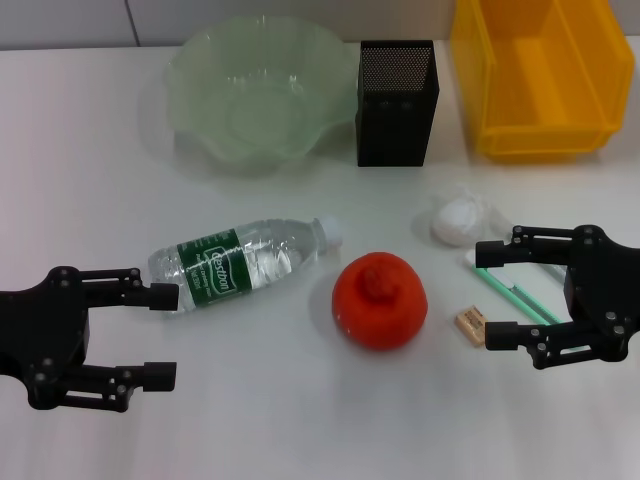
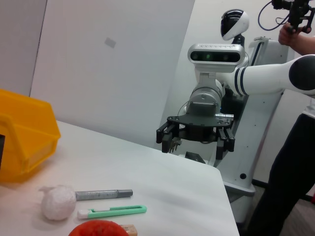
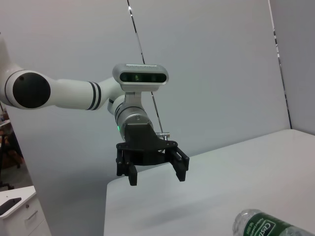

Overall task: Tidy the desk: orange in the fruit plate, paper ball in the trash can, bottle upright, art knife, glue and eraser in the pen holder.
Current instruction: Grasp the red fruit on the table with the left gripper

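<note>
Nothing sorted yet. L gripper [image 1: 163,335] jaws apart by bottle [image 1: 245,261] base; R gripper [image 1: 496,292] jaws apart near art knife [image 1: 512,293], eraser [image 1: 470,325]. Orange [image 1: 380,299] likely first: grip wide, centred, lift clear before fruit plate [image 1: 200,65].

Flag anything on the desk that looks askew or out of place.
The bottle lies on its side near the left gripper instead of standing. The orange, paper ball, art knife, glue and eraser sit loose on the table by the right gripper. Nothing looks spilled or damaged.
</note>
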